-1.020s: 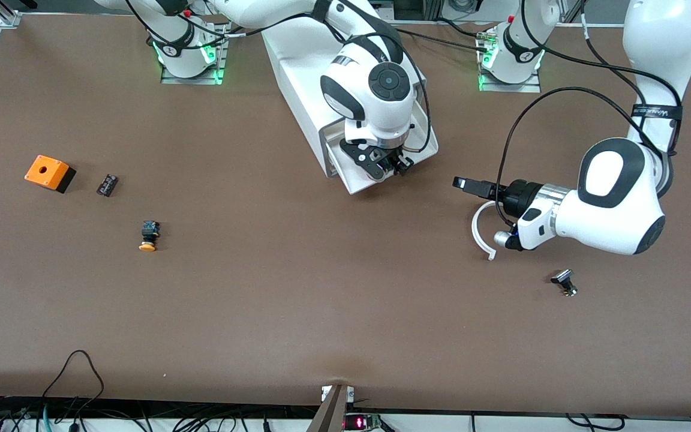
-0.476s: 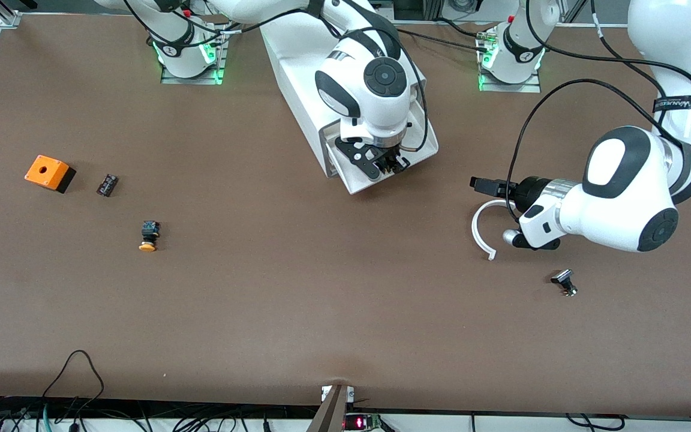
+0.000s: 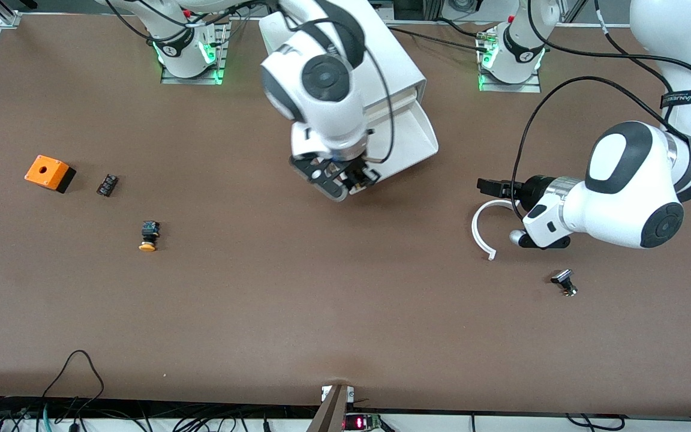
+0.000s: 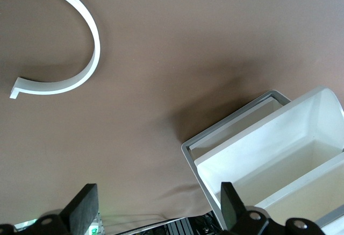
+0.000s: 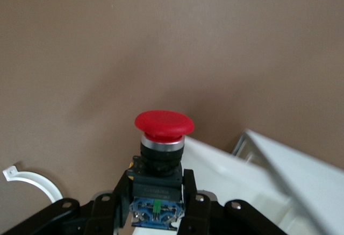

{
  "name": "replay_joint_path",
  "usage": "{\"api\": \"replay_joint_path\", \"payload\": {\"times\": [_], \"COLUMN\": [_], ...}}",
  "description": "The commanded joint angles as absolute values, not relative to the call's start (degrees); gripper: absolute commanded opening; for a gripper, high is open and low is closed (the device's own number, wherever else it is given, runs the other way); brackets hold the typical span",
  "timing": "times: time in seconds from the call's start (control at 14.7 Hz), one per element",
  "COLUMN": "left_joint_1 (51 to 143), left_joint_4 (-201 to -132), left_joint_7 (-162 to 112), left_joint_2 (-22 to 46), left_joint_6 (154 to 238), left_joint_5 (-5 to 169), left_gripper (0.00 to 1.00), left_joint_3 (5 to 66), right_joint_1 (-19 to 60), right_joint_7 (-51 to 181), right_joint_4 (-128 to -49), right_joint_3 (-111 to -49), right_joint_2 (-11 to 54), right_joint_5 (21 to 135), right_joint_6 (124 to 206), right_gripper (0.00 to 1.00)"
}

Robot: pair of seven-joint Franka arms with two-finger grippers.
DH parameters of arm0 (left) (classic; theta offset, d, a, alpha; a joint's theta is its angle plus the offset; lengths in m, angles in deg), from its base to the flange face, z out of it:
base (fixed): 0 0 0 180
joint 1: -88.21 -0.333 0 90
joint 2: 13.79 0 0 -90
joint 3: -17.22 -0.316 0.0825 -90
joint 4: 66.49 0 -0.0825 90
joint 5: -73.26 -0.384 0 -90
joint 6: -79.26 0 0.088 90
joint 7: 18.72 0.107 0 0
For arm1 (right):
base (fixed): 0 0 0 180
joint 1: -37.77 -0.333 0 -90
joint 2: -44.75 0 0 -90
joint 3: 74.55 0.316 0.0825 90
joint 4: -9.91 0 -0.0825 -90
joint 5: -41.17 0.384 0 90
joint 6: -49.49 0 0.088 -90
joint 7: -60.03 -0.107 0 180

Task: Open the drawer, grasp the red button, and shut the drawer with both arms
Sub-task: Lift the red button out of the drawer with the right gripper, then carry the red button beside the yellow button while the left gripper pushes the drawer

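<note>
The drawer [image 3: 412, 139] stands pulled out of the white cabinet [image 3: 393, 66]; it also shows in the left wrist view [image 4: 279, 157] and the right wrist view [image 5: 252, 184]. My right gripper [image 3: 345, 180] is over the table beside the open drawer's front corner, shut on the button. In the right wrist view the button [image 5: 163, 125] sits upright between my right gripper's [image 5: 156, 192] fingers, red cap out, black-and-blue body clamped. My left gripper [image 3: 486, 187] is open and empty, high over the table toward the left arm's end, its mouth [image 4: 156, 208] turned toward the drawer.
A white curved strip [image 3: 481, 228] lies by the left gripper, also in the left wrist view [image 4: 80, 57]. A small black part [image 3: 563, 281] lies nearer the camera. Toward the right arm's end lie an orange box [image 3: 50, 173], a small black piece [image 3: 107, 184] and a yellow-capped button [image 3: 149, 235].
My right gripper has come up out of the drawer with the button and moved toward the right arm's end. My left gripper has drawn back a little from the cabinet.
</note>
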State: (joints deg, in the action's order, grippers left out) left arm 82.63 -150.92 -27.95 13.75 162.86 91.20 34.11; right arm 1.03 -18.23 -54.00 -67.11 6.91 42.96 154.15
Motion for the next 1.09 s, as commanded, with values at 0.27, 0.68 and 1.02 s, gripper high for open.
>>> {"api": "replay_joint_path", "payload": {"times": [0.27, 0.68, 1.02], "left_joint_1": [84.1, 88.2, 92.2], "left_joint_4": [-150.5, -151.0, -151.2], "left_joint_7": [-30.6, -34.7, -44.5], "left_joint_2": [13.5, 15.4, 17.6], "left_joint_6": [162.4, 167.5, 170.8], "left_joint_5": [89.6, 83.3, 81.1], "left_gripper": [1.0, 1.0, 1.0], "left_joint_3": [34.2, 34.0, 33.9], "right_joint_1": [11.2, 11.3, 13.4], "right_joint_7": [26.5, 54.7, 64.3], "right_joint_4": [-58.9, -79.0, -94.6], "right_joint_3": [-73.0, -85.0, -87.6], "right_joint_2": [10.4, 15.4, 16.3], "right_joint_5": [44.2, 44.7, 47.2], "right_joint_6": [146.5, 160.9, 179.1], "right_gripper": [0.0, 0.0, 0.0]}}
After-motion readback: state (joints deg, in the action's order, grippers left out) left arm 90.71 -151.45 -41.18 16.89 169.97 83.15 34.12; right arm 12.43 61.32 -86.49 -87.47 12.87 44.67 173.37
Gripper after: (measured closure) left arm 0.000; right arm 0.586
